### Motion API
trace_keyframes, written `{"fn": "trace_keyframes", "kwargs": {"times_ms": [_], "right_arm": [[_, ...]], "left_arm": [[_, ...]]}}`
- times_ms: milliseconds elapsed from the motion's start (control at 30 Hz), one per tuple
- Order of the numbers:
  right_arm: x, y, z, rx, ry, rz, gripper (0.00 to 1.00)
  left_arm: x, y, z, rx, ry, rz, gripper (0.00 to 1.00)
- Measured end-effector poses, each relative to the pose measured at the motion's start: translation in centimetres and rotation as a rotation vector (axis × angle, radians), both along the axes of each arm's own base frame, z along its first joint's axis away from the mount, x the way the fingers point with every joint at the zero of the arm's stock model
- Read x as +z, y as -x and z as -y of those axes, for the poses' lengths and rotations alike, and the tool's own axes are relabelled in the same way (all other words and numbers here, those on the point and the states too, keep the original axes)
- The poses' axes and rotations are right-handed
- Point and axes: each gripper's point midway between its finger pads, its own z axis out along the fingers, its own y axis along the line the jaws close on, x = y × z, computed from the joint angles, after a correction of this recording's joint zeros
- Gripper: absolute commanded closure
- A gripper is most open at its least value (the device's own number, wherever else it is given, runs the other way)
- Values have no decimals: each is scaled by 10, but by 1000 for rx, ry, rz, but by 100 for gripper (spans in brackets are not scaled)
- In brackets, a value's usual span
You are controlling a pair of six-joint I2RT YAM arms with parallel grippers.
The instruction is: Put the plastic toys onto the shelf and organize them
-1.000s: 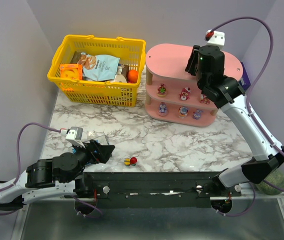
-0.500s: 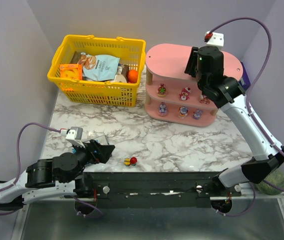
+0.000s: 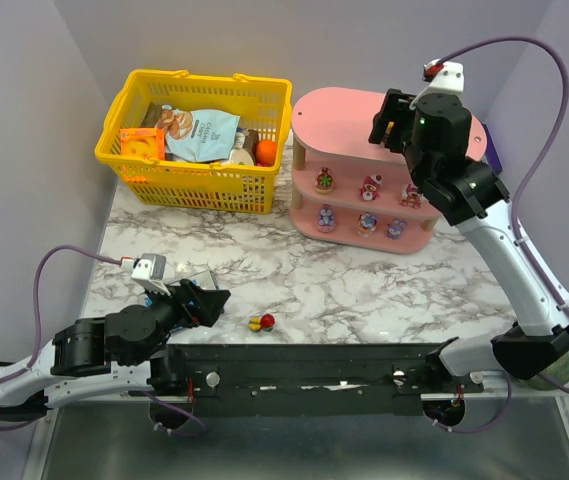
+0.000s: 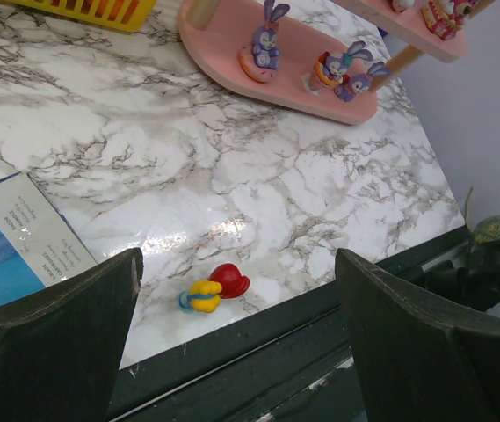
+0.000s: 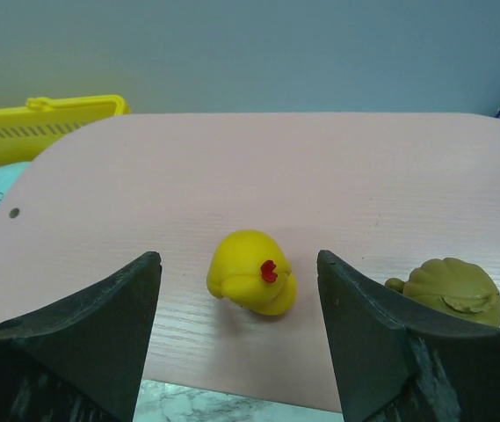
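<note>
Two jaws of the right gripper (image 5: pixel 236 264) stand spread over the top tier of the pink shelf (image 5: pixel 232 167), and a yellow duck (image 5: pixel 251 272) sits upright between them with a gap on either side, so nothing is pinched. Just to its right on the same tier rests an olive-green lump (image 5: pixel 447 294), apart from the duck.

Over on the other side, the left gripper (image 4: pixel 238 259) hangs low above the bench (image 4: pixel 232 176), jaws as wide as they go and empty. Ahead of them lies a red-and-yellow toy (image 4: pixel 214 288), alone on the marble near the front edge, with a blue card (image 4: pixel 12 251) off to its left. That one looks like the last piece not yet shelved.

Further out, small figures (image 3: pixel 370 187) line the middle and bottom tiers, and a yellow basket (image 3: pixel 204 80) stands beside the shelf.

My read on handling: these toys are tiny, light, hard and glossy, so they could squirt out of a careless squeeze or tip when set down. The one on the bench wants a gentle pinch across its middle, low to the marble.
</note>
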Motion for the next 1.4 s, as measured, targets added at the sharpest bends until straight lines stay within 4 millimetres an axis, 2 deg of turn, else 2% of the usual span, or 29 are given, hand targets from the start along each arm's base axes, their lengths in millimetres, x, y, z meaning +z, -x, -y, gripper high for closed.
{"fn": "trace_keyframes", "kwargs": {"times_ms": [200, 333, 567, 700, 933, 1067, 1200, 1400], "right_arm": [[24, 15, -2, 62, -46, 58, 20], [34, 33, -4, 128, -79, 97, 17], [30, 76, -13, 307, -123, 132, 17], [13, 93, -26, 410, -130, 113, 18], [-53, 130, -57, 615, -134, -3, 19], [-113, 158, -88, 758, -113, -103, 18], [-172, 190, -127, 890, -66, -199, 17], [-231, 230, -175, 1020, -6, -223, 14]], "left_arm": [[0, 0, 0, 0, 0, 0, 1], [0, 0, 0, 0, 1, 0, 1], [0, 0, 0, -2, 0, 0, 1], [0, 0, 0, -3, -1, 1, 1], [0, 0, 0, -6, -5, 3, 1], [0, 0, 0, -7, -6, 4, 1], [0, 1, 1, -9, -8, 6, 1], [0, 1, 1, -13, -13, 9, 1]]}}
